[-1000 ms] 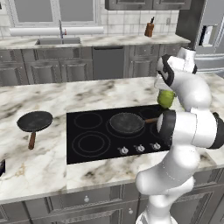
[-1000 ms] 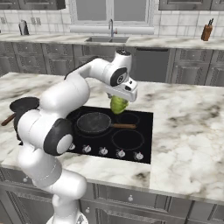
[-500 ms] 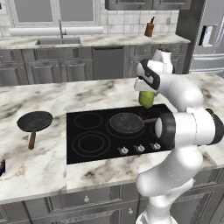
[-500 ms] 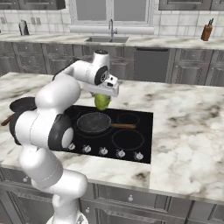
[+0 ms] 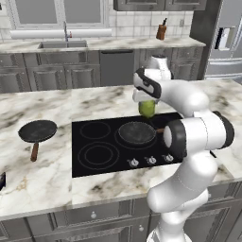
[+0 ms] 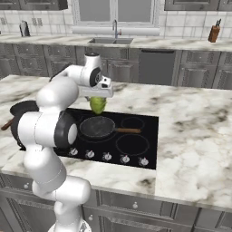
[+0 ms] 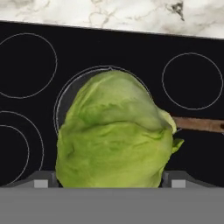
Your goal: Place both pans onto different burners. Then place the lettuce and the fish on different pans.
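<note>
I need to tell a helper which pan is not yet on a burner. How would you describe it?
Start at the black glass cooktop in the marble counter. On the marble to the cooktop's left sits a dark frying pan with a wooden handle. Unlike the other pan, it sits on stone, not on a burner.

Even, soft light fills the kitchen, bright enough everywhere, with no single lamp to trace it to. Shadows are faint: a weak dark patch under the pan [image 5: 37,131] left on the marble tabletop [image 5: 42,179], little else. The black cooktop [image 6: 140,136] looks glossy yet carries no hard glare. The robot's white shell shades smoothly toward grey on its undersides. Edges look slightly soft and coarse in both base views, without bending at the borders. Close up, the lettuce [image 7: 116,135] is sharp and evenly lit.
</note>
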Tool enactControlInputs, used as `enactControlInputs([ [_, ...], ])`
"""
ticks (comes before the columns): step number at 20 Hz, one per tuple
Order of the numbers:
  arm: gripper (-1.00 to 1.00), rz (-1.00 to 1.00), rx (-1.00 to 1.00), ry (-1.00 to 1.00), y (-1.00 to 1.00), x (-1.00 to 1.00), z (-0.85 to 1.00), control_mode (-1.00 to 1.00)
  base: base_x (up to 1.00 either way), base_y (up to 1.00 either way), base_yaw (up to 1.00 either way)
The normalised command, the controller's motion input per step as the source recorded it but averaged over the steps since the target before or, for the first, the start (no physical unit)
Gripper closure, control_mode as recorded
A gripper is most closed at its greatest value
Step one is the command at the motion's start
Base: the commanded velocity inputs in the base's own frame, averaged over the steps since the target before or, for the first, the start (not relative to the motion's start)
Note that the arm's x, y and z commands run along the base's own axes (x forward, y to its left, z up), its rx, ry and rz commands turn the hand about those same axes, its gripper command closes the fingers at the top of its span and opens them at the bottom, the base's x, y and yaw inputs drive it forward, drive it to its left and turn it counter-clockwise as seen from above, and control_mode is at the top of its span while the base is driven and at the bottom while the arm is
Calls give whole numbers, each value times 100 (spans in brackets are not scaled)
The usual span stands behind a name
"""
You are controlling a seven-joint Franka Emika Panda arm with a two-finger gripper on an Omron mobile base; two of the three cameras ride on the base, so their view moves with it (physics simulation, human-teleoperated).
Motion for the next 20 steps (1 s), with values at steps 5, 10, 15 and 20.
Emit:
enactControlInputs([
  [5,100,8,-7,0,22,1,-28,-100,0,0,0],
  [10,100,7,-2,0,12,5,-48,-100,0,0,0],
  [15,100,3,0,0,0,5,-47,-100,0,0,0],
  [20,100,2,0,0,0,23,-40,-100,0,0,0],
])
